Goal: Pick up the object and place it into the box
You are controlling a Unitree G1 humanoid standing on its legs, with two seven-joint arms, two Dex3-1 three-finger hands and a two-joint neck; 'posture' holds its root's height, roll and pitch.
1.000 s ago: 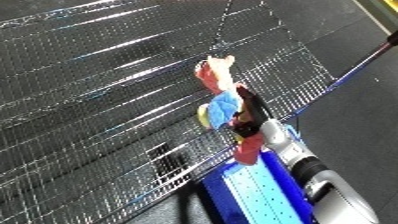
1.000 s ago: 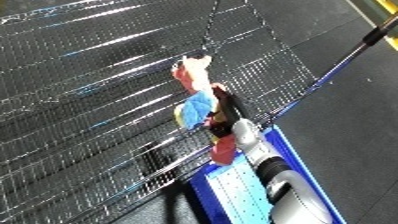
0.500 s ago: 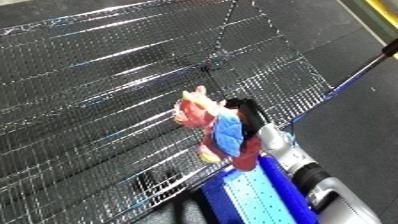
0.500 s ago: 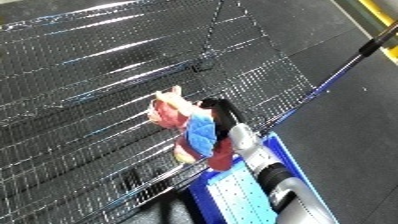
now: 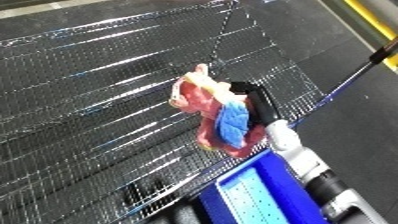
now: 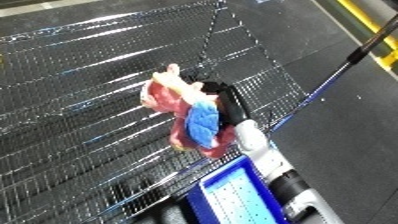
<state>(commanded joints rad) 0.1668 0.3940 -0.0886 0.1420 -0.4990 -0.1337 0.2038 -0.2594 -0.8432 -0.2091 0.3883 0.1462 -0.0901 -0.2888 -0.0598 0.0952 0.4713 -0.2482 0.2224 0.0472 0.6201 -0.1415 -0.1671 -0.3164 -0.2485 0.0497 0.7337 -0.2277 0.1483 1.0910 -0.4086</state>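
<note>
Plush toy (image 5: 215,117) held over the wire rack (image 5: 98,90)
Right robot hand (image 5: 256,102), fingers curled round the red-and-blue toy, holds it above the rack's near right corner.

A large silver wire shelving rack fills most of the scene, its fine grid shelves catching bright streaks of light. It stands on a dark grey floor (image 5: 364,125). A yellow stripe (image 5: 371,14) runs along the floor at the upper right corner. A thin dark rail (image 6: 333,80) edges the rack's right side, slanting up toward that corner.
</note>
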